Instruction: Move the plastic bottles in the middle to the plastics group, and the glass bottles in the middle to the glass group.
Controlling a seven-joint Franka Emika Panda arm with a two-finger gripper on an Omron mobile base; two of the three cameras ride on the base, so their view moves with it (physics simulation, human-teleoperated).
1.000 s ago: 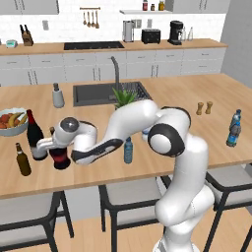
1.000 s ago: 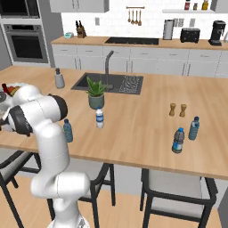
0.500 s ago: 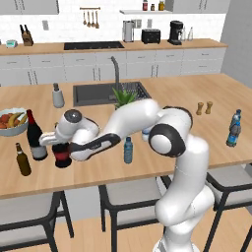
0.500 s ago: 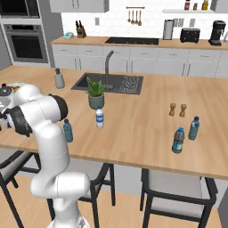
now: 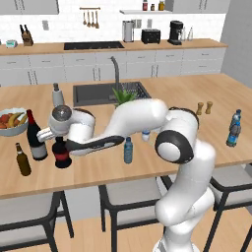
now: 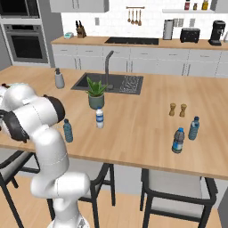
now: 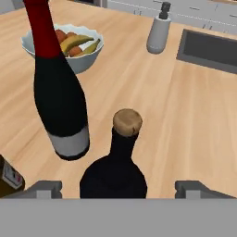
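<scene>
Three glass bottles stand together at the left end of the wooden tabletop point(image 5: 147, 167): the tall dark wine bottle with red top and pale label point(image 5: 35, 136), the small brown beer bottle point(image 5: 22, 160) and, just beside the wine bottle, the squat dark bottle with bulbous body and thin long neck point(image 5: 61, 153). In the hand view the squat bottle's corked neck point(image 7: 127, 134) rises midway between the two finger tips, and the hand point(image 7: 118, 187) is spread wide, its tips clear of the bottle on either side — the bottle stands upright on its own base, apparently set down inside the glass group. The white fruit bowl point(image 7: 69, 48) and grey dispenser point(image 7: 159, 32) lie beyond.

Two plastic bottles wait in the middle: the bluish clear water bottle point(image 5: 128, 150) near the front edge and the white-labelled clear bottle with blue cap point(image 6: 100, 118) in front of the potted plant point(image 6: 95, 92). Well apart, at the tabletop's right end, stand the blue-labelled plastic bottle point(image 6: 178, 140) and another clear bottle point(image 6: 193, 128) — the plastics group. By this layout, the glass step looks complete; both plastic bottles remain to be carried across.
</scene>
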